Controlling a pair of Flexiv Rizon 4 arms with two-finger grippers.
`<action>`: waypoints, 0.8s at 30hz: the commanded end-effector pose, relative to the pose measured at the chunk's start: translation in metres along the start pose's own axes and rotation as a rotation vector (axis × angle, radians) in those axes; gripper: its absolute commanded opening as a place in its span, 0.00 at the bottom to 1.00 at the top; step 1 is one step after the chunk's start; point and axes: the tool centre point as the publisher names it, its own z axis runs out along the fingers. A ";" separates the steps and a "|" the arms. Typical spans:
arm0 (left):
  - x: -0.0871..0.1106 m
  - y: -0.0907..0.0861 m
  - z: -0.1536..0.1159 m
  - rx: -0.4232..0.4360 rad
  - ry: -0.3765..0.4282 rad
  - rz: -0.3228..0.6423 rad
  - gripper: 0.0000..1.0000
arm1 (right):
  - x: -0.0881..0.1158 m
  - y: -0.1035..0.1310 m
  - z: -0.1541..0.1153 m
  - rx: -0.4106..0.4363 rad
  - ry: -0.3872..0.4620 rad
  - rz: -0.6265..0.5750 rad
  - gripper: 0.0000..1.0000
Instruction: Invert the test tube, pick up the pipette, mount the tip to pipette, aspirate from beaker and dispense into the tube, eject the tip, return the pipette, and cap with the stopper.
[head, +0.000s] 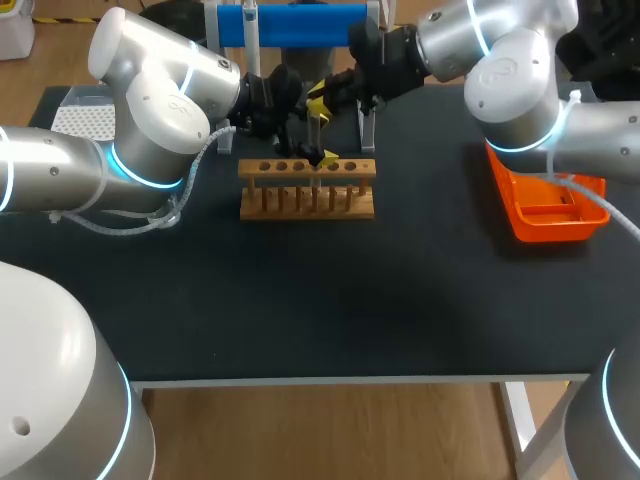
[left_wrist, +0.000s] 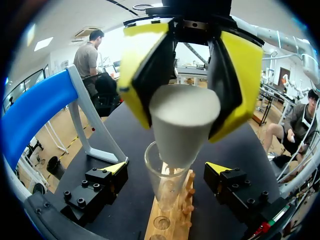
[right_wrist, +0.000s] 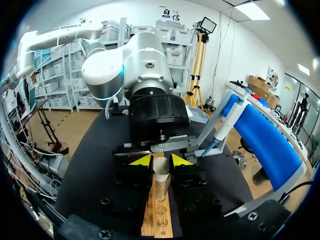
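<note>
A clear test tube (left_wrist: 164, 186) stands upright in the wooden rack (head: 308, 190). Just above its mouth hangs a white tapered stopper (left_wrist: 182, 125), with my right gripper (left_wrist: 192, 85) shut on it from both sides. In the right wrist view the stopper (right_wrist: 161, 170) sits between the yellow fingertips (right_wrist: 141, 160) of that gripper (right_wrist: 161, 161), over the tube (right_wrist: 160, 192). My left gripper (left_wrist: 167, 169) is open wide, one finger on each side of the tube and touching neither tube nor stopper. In the head view both grippers, left (head: 312, 152) and right (head: 320, 105), meet over the rack's right half.
The pipette (head: 290, 22) rests on its blue stand behind the rack. An orange tray (head: 548, 208) lies at the right, partly under my right arm. A white tip box (head: 85, 120) sits at the far left, behind my left arm.
</note>
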 end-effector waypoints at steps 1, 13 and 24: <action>-0.001 0.000 0.000 -0.003 0.002 -0.001 1.00 | 0.000 -0.001 0.001 -0.002 0.000 -0.001 0.00; -0.001 0.000 0.000 -0.003 0.002 -0.001 1.00 | -0.001 0.001 -0.001 -0.012 -0.009 -0.001 0.00; -0.001 0.000 0.000 -0.003 0.002 -0.001 1.00 | -0.002 0.001 -0.001 -0.019 -0.012 0.002 0.00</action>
